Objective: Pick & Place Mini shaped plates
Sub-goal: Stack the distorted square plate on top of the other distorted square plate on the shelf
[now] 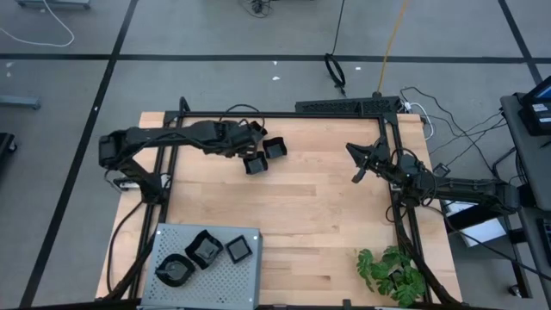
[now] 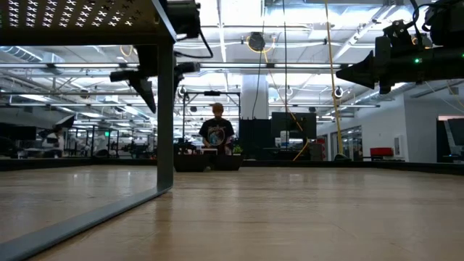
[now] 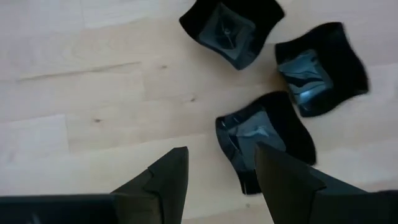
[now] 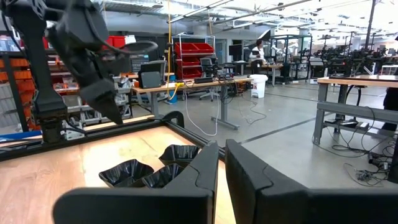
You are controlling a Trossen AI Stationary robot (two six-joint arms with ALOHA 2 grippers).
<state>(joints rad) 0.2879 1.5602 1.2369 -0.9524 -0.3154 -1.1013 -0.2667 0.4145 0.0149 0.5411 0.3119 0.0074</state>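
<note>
The left gripper hovers with fingers spread and empty above three black mini plates clustered at the table's far edge; the nearest lies beside one fingertip. The right gripper waits, fingers nearly closed, empty.

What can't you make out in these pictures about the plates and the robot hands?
- Plates on the grey tray: high view too small to tell their shapes or whether any are stacked.
- Nearest plate: left wrist view, partly behind the left hand.
- Right hand: fingers nearly together, grip unclear.
</note>
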